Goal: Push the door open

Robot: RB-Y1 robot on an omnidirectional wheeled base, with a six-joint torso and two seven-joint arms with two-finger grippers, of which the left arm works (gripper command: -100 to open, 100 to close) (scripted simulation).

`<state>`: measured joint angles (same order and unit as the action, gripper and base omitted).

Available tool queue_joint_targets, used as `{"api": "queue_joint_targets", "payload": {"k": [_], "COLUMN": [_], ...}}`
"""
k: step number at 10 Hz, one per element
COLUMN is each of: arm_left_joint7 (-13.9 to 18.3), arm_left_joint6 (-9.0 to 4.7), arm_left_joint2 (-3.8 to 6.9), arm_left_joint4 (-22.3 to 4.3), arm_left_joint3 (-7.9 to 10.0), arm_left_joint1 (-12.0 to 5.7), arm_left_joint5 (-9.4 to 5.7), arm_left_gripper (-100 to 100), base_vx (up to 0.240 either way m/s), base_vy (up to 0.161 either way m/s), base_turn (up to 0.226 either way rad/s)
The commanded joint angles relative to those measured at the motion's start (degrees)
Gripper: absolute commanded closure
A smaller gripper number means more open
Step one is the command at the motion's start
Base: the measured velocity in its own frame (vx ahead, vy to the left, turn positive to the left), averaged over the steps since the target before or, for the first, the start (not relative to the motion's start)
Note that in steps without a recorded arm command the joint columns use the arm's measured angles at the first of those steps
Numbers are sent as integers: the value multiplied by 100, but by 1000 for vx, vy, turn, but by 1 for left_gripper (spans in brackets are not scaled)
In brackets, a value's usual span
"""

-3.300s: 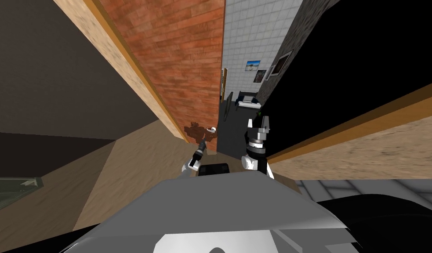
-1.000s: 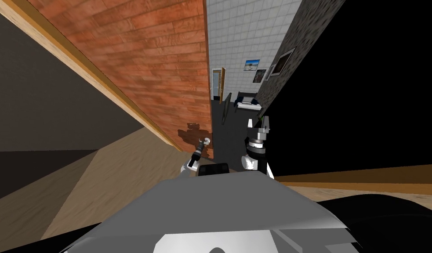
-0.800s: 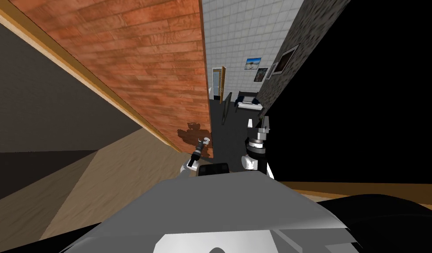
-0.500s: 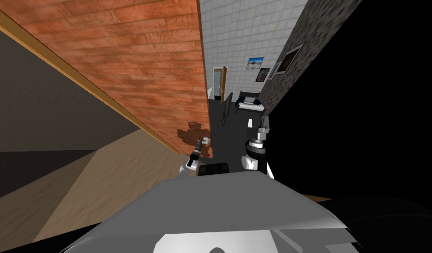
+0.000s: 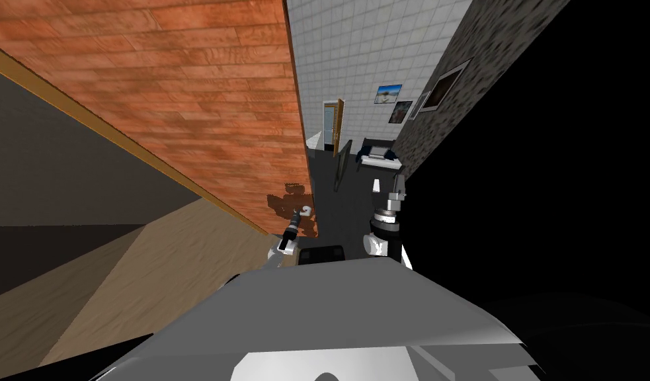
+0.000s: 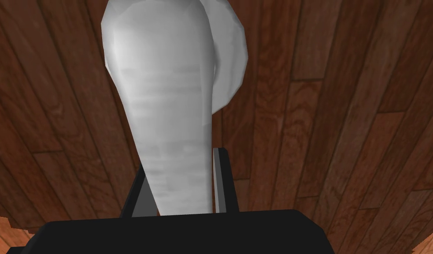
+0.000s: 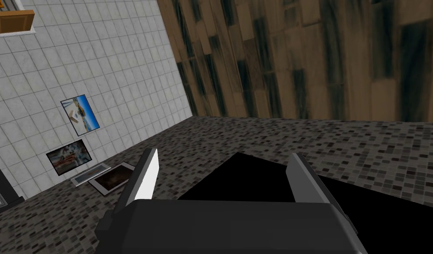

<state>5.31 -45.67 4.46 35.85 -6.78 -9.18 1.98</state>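
Door fills the upper left of the head view, standing well ajar, with the room visible past its edge. Our left jaws pinch the handle at frame centre. Our right jaws are spread, idle just right of centre. We judge the door mostly open, a little pushing left.

The left gripper sits around the handle on the door, the right gripper well apart to its right.

Door walls off left — dark floor beyond edge free.
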Motion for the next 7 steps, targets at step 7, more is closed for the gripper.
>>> {"api": "queue_joint_targets", "payload": {"k": [7], "arm_left_joint7": [-206], "arm_left_joint6": [49], "arm_left_joint2": [-8], "arm_left_joint4": [105], "arm_left_joint3": [477], "arm_left_joint1": [51], "arm_left_joint5": [-227], "arm_left_gripper": [100], "base_vx": [138], "base_vy": [-117], "base_turn": [58]}}
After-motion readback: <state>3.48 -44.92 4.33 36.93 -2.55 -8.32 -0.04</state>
